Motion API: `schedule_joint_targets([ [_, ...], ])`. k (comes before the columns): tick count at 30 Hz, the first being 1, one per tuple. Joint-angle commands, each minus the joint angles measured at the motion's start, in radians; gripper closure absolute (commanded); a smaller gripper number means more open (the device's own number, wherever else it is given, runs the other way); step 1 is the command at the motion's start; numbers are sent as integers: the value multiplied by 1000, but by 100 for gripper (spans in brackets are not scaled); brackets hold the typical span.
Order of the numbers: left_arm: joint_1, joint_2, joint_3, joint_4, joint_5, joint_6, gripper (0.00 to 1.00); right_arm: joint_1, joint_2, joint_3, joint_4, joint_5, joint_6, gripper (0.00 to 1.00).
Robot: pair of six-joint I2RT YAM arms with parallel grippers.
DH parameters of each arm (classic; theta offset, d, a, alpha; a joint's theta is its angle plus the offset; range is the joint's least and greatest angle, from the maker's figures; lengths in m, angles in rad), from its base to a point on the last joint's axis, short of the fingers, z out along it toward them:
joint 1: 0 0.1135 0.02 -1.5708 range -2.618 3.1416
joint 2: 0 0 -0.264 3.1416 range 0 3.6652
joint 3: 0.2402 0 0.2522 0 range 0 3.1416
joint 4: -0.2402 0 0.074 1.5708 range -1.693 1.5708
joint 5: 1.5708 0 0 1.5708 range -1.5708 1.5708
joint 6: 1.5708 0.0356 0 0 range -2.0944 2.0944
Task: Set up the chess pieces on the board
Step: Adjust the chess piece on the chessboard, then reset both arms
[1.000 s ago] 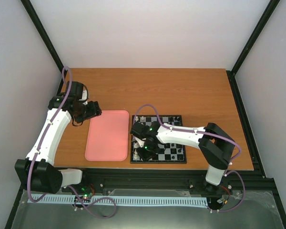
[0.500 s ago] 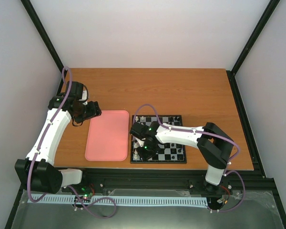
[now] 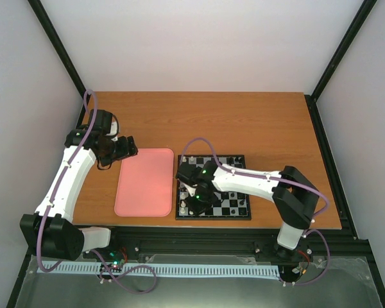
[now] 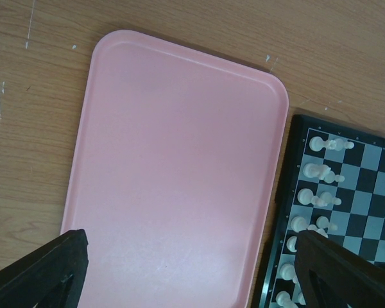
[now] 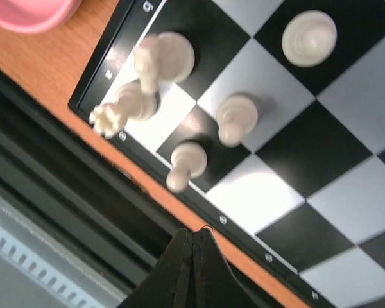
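Chess pieces (image 4: 316, 171), the white ones, line the board's (image 3: 234, 209) left edge in two rows, just beside the pink tray (image 4: 173, 160) on your counter (image 3: 244, 122). Your left end effector (image 4: 191, 236) hangs near the tray, fingers wide apart. Your right end effector (image 5: 194, 236) is pinched together above the board's near-left corner.

Top view: the right arm (image 3: 244, 181) hides the board (image 3: 234, 206) from centre to 9 o'clock; chess pieces (image 3: 183, 206) too small to identify. Left wrist view: pink tray (image 4: 179, 179) cut off at 6 o'clock, board at 3 to 5 o'clock. Right wrist view: only a tray corner, 11 o'clock.
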Motion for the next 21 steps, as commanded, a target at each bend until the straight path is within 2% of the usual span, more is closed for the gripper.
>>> schedule_joint_targets([
  [1, -3, -1, 2, -2, -7, 9, 7, 7, -89, 9, -93, 10, -4, 97],
  [5, -3, -7, 12, -9, -15, 13, 0, 5, -181, 17, -163, 64, 20, 94],
  [8, -3, -8, 31, -25, -38, 11, 0, -32, -226, 99, -248, 157, 24, 67],
  [9, -2, -7, 39, -32, -47, 11, 0, -53, -236, 131, -270, 186, 22, 53],
  [11, -3, -10, 57, -44, -63, 6, 0, -107, -254, 193, -302, 234, 22, 6],
  [12, -2, -10, 66, -49, -69, 3, 0, -138, -263, 224, -303, 247, 19, 1],
  [21, -3, -21, 115, -101, -143, -65, 0, -405, -257, 410, -240, 321, -23, 0],
])
